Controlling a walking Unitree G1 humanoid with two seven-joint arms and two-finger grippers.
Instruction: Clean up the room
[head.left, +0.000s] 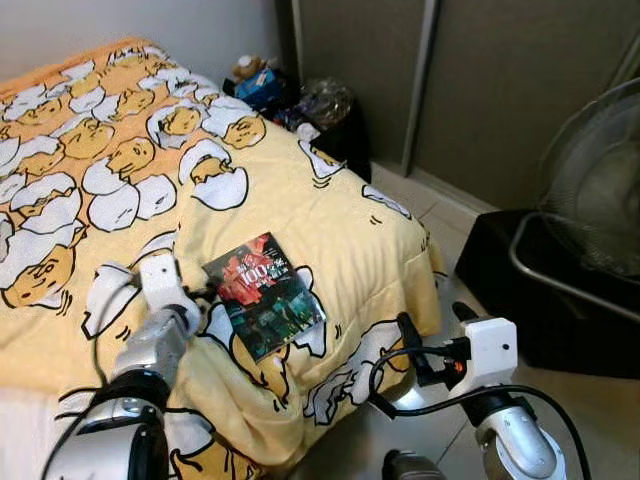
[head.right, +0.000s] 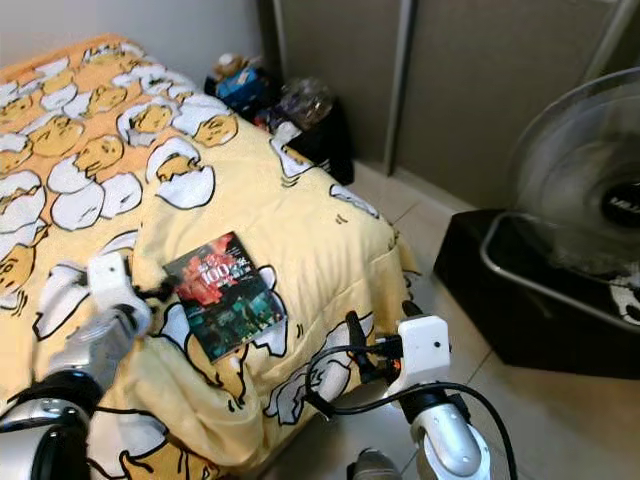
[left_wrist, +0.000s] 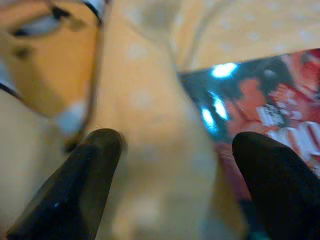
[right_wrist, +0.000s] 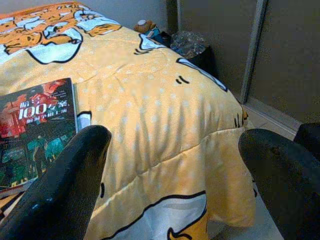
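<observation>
A book (head.left: 265, 295) with a dark red and teal cover lies flat on the yellow egg-print quilt (head.left: 330, 215), near the bed's corner. My left gripper (left_wrist: 175, 145) is open and low over the quilt at the book's left edge. One of its fingers (left_wrist: 272, 170) is over the cover and the other is on the fabric. My right gripper (head.left: 437, 335) is open and hovers beside the bed's corner, right of the book, with nothing between its fingers (right_wrist: 85, 150).
A standing fan (head.left: 600, 190) on a black base (head.left: 520, 290) stands to the right. Soft toys (head.left: 258, 80) and a dark bag (head.left: 335, 115) sit past the bed's far corner, by the wardrobe doors (head.left: 480, 80). Tiled floor (head.left: 430, 205) runs between bed and fan.
</observation>
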